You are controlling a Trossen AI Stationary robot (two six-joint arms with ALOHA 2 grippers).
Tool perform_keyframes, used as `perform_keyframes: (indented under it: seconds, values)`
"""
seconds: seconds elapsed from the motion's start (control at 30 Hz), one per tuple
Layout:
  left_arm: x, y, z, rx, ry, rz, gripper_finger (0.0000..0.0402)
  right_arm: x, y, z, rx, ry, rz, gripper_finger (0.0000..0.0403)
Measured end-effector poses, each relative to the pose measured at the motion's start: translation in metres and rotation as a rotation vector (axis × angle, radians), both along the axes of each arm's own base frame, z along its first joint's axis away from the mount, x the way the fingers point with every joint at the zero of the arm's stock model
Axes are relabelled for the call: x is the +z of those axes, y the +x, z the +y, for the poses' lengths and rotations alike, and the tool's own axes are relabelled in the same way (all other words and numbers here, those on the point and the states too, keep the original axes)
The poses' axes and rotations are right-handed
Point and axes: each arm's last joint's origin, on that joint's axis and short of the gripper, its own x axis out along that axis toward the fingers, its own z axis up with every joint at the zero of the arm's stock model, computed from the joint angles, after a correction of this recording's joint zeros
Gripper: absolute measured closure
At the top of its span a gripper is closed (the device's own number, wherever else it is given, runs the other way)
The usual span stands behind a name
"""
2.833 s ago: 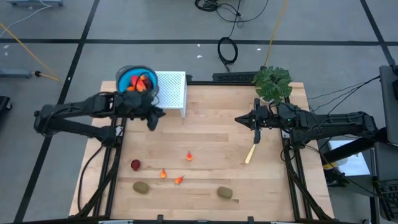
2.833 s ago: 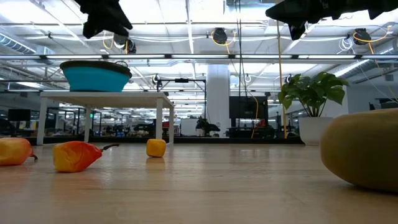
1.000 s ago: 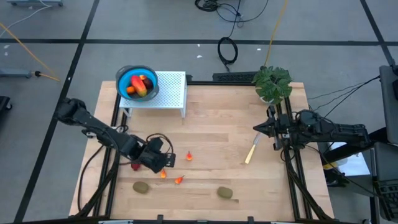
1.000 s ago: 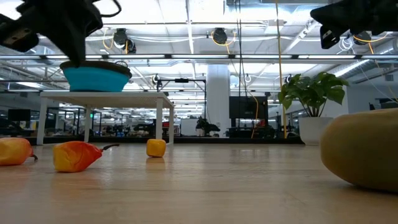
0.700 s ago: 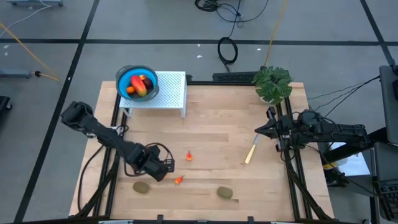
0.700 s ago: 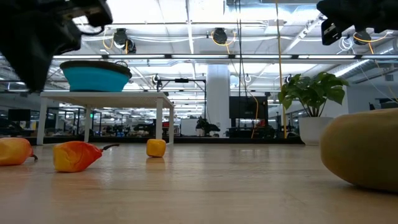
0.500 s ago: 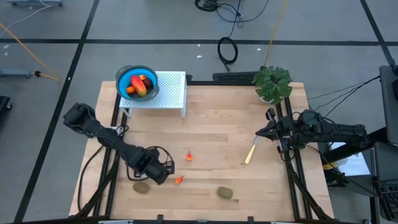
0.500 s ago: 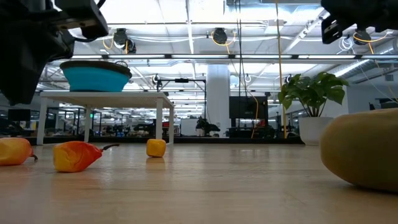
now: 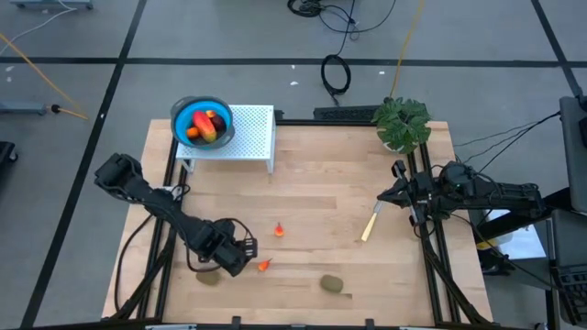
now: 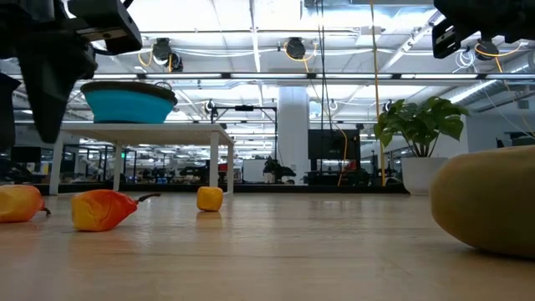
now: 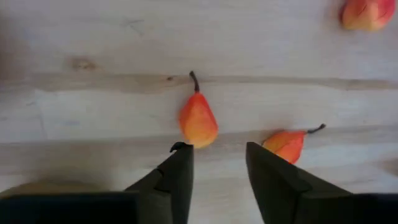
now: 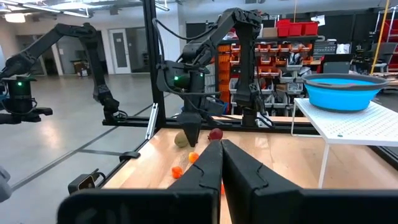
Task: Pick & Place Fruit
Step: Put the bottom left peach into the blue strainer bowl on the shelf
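Wooden tabletop (image 9: 321, 183) is what everything's laid out on, with a white perforated stand (image 9: 252, 133) parked at the far left corner so the blue bowl (image 9: 200, 120) sits raised, and a few fruits are already seen inside it. A potted plant (image 9: 401, 121) is kept at the far right, out of the working zone.

Loose fruit is scattered along the near edge: 3 small orange-red bits (pear-shaped up close), with one (image 11: 198, 122) lined up just ahead of the left gripper (image 11: 217, 155) and a 2nd (image 11: 286, 143) a bit to its side. A kiwi (image 9: 331, 284) is left near the middle of the near edge, another (image 9: 210, 276) is partly hidden under the left arm.

The left gripper (image 9: 237, 255) is held low over the near-left area with its fingers (image 11: 180, 171) parted, apparently for closing on that 1st bit.

The right gripper (image 9: 396, 193) is kept clenched and empty at the right side, just beside the pale yellow stick (image 9: 371, 223), probably just waiting.
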Motion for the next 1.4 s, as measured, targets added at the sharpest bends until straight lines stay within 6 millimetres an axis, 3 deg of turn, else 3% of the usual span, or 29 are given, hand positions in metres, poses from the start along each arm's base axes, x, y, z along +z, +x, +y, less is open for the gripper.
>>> perform_keyframes:
  seconds: [0.37, 1.4]
  values:
    - [-0.024, 0.01, -0.007, -0.001, -0.002, 0.048, 0.019, 0.0, 0.0, 0.001, 0.047, -0.004, -0.004, 0.0403]
    - [-0.047, 0.014, -0.008, 0.033, 0.002, 0.147, 0.0188, 0.0, 0.0, 0.001, 0.047, -0.004, -0.004, 0.0403]
